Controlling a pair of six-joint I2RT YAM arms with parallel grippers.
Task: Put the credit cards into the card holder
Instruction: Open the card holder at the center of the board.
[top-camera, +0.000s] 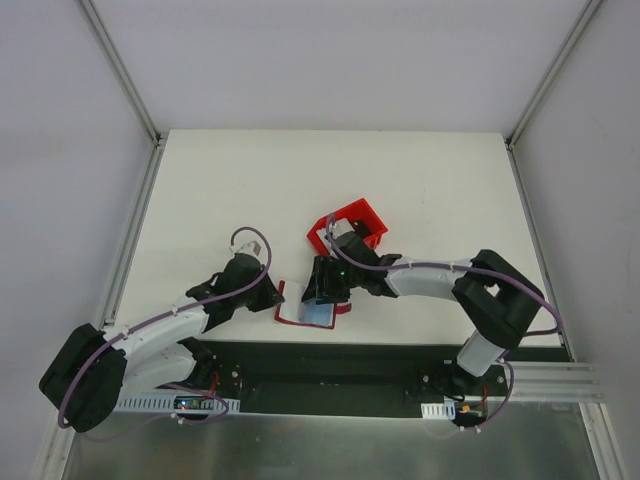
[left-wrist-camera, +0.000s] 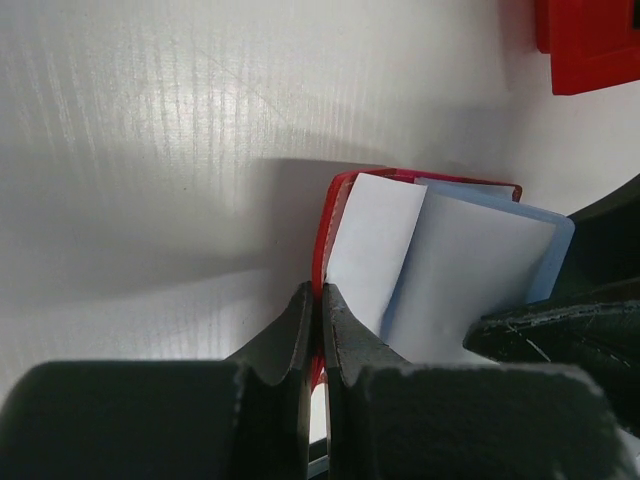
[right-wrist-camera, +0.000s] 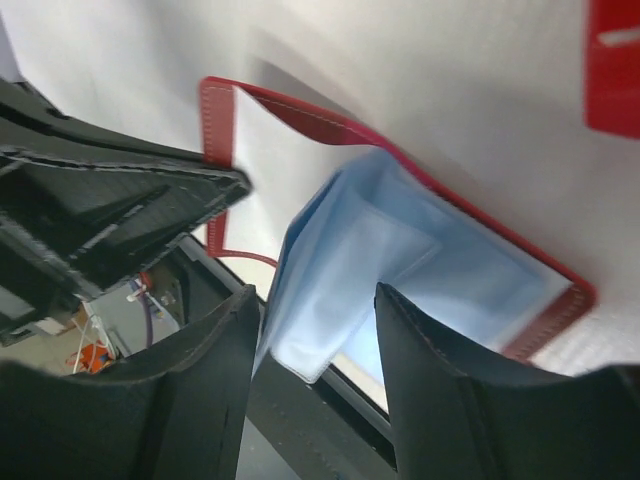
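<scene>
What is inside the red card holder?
Inside the card holder: pale blue pockets and a white surface. Whether a card sits within the pockets is hidden; the right pincer straddles them.

White flat worktop (left-wrist-camera: 150, 150): matt, faint fine ribbing, soft sheen under the light. Red folding card holder (right-wrist-camera: 215, 120): leather-like cover, smooth, low sheen, stitched rim. Its pale blue inner pockets (right-wrist-camera: 400, 260): thin translucent plastic film, glossy. Red open-topped bin (left-wrist-camera: 590, 45): smooth hard plastic. Black fingers (left-wrist-camera: 285, 350) of left hand (left-wrist-camera: 318, 295) and of right hand (right-wrist-camera: 318, 300): matt, finely grained plastic, rough edges.
</scene>
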